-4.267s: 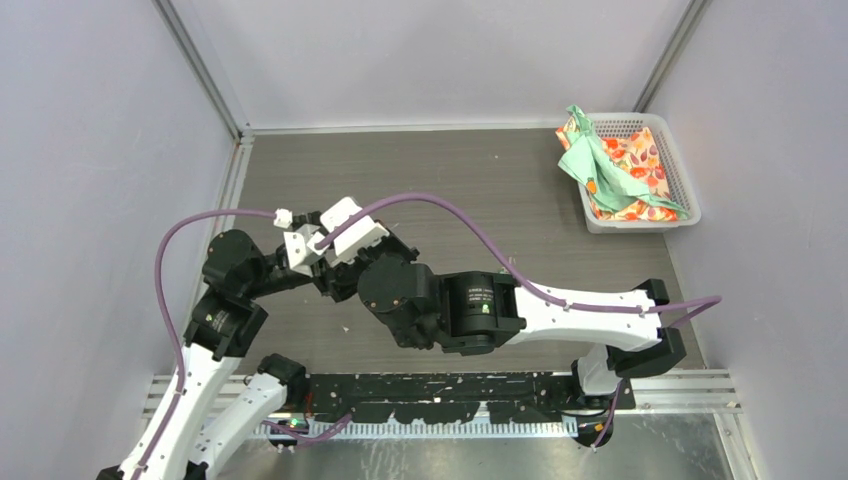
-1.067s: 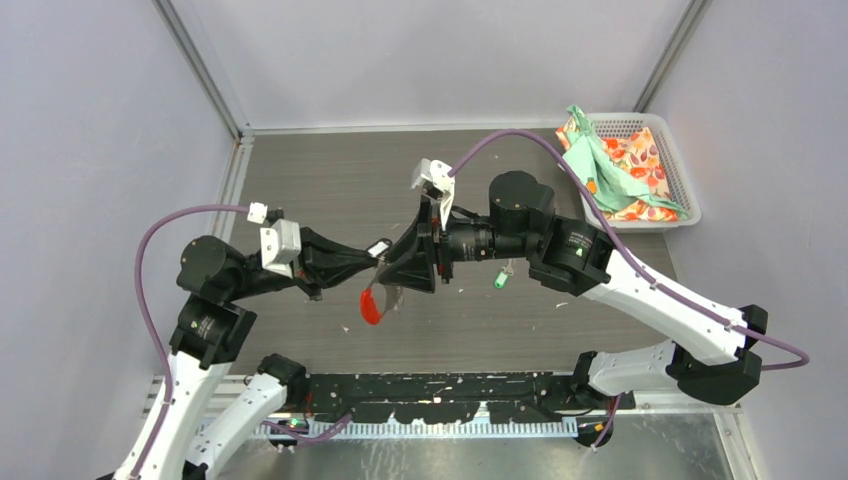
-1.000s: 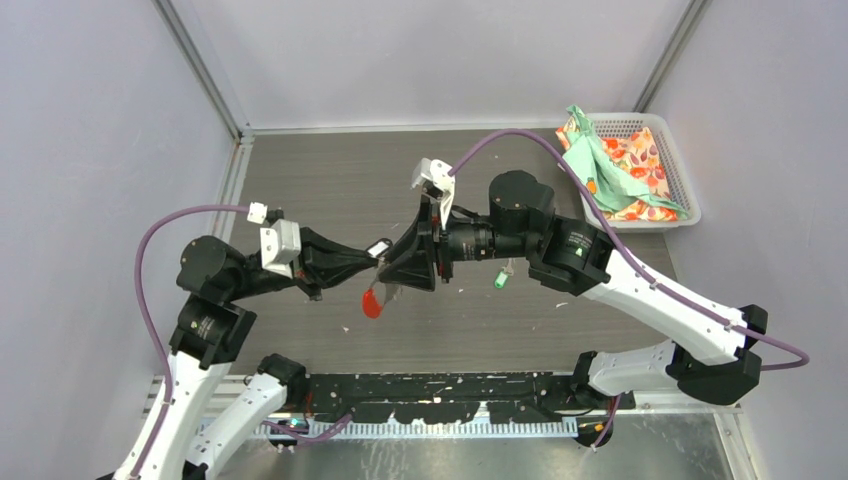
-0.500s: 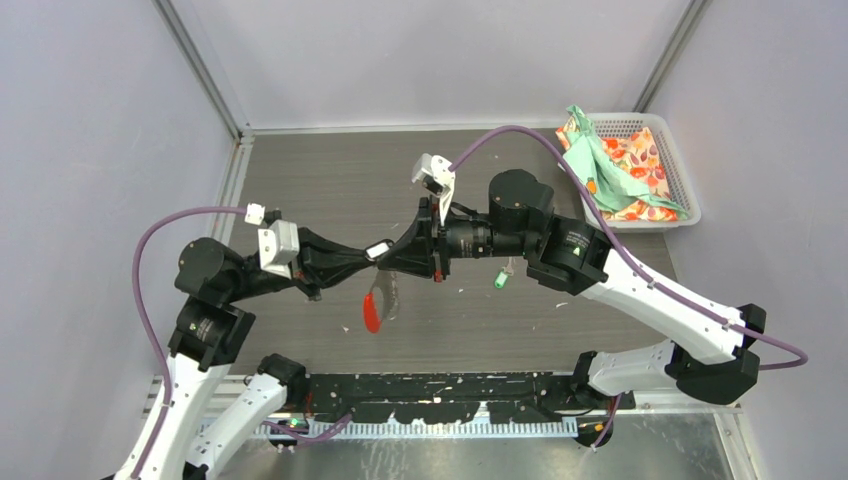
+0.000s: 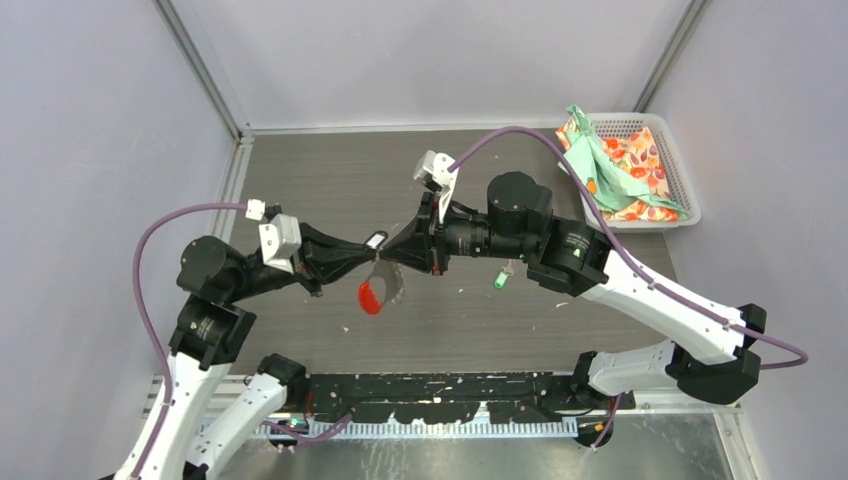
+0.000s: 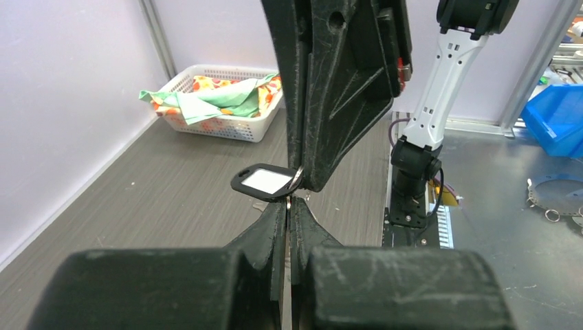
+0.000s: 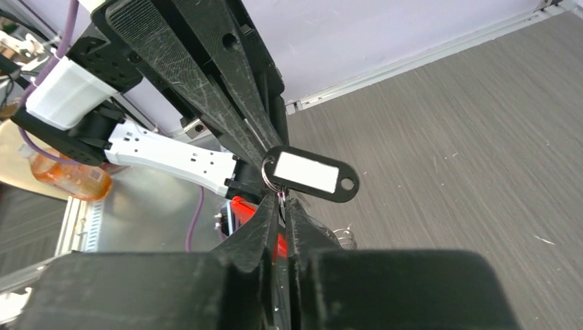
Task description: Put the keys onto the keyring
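Observation:
My left gripper (image 5: 368, 257) is shut on the keyring's thin grey wire, seen edge-on between its fingers (image 6: 289, 204). The keyring's loop (image 5: 389, 284) and red tab (image 5: 369, 297) hang below it, above the table. My right gripper (image 5: 388, 255) meets it tip to tip from the right. Its jaws (image 7: 282, 201) are closed to a narrow slit on the black-tag key, whose black tag (image 7: 309, 173) with a white label sticks out at the fingertips (image 6: 265, 181). The blade of that key is hidden. The green-tag key (image 5: 500, 280) lies on the table under the right arm.
A white basket (image 5: 683, 170) holding a green and a flowered cloth (image 5: 605, 165) stands in the far right corner. Grey walls close in the dark wood-grain table on three sides. A black rail with the arm bases runs along the near edge.
The right gripper's jaws, wide open a second ago, have closed at the left fingertips by the black tag. The red tab has swung slightly. The left gripper has shut.

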`<action>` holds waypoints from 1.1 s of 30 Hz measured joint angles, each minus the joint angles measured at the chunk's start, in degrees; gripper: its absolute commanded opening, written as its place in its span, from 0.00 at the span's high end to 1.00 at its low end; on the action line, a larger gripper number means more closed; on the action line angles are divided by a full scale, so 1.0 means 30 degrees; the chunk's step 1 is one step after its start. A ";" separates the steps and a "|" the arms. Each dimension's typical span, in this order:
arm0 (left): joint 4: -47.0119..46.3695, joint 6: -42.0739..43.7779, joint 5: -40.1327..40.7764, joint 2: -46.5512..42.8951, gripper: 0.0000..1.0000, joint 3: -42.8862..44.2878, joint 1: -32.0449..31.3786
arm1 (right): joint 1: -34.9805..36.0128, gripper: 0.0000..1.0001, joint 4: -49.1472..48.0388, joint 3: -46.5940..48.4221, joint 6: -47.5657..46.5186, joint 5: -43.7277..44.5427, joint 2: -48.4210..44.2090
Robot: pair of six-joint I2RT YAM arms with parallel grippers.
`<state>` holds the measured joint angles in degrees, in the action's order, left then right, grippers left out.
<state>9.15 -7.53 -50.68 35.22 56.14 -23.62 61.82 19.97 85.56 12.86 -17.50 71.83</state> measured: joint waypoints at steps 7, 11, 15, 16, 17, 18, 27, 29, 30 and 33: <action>0.0182 -0.0146 0.0372 0.0095 1.00 0.0000 0.0000 | 0.0175 0.99 -0.0015 -0.0182 -0.0605 0.0474 -0.0080; 0.0321 -0.0357 0.0430 0.0102 0.97 0.0000 0.0000 | 0.0379 0.99 -0.0022 -0.0342 -0.1100 0.0831 -0.0197; 0.0335 -0.0401 0.0525 0.0000 0.78 0.0000 -0.0015 | 0.0488 0.99 0.0160 -0.0415 -0.1763 0.1078 -0.0423; 0.0321 -0.0335 0.0561 -0.0073 0.74 0.0000 -0.0015 | 0.0481 0.99 0.0423 -0.0415 -0.1872 0.1137 -0.0503; 0.0313 -0.0313 0.0576 -0.0189 0.70 0.0000 -0.0015 | 0.0481 0.99 0.0787 -0.0415 -0.1960 0.1180 -0.0612; 0.0321 -0.0248 0.0576 -0.0350 0.67 -0.0007 -0.0015 | 0.0466 0.99 0.1086 -0.0415 -0.2055 0.1173 -0.0685; 0.0787 0.2382 -0.0058 -0.1362 0.57 -0.0007 -0.0015 | 0.0386 0.99 0.3774 0.0262 -0.2259 0.0073 -0.0699; 0.0954 0.3271 -0.0612 -0.1319 0.53 -0.0007 -0.0015 | 0.0357 0.99 0.4335 0.0634 -0.2259 -0.0372 -0.0583; 0.1129 0.3781 -0.0984 -0.1260 0.53 0.0000 -0.0015 | 0.0350 0.99 0.4517 0.0823 -0.2259 -0.0525 -0.0503; 0.1749 0.4918 -0.2280 -0.0678 0.53 0.0131 -0.0015 | 0.0350 0.99 0.5107 0.1537 -0.2266 -0.1107 -0.0080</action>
<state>14.39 7.22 -57.52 33.19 56.53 -23.66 62.87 35.29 90.17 6.07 -20.82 71.59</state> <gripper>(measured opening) 0.472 0.025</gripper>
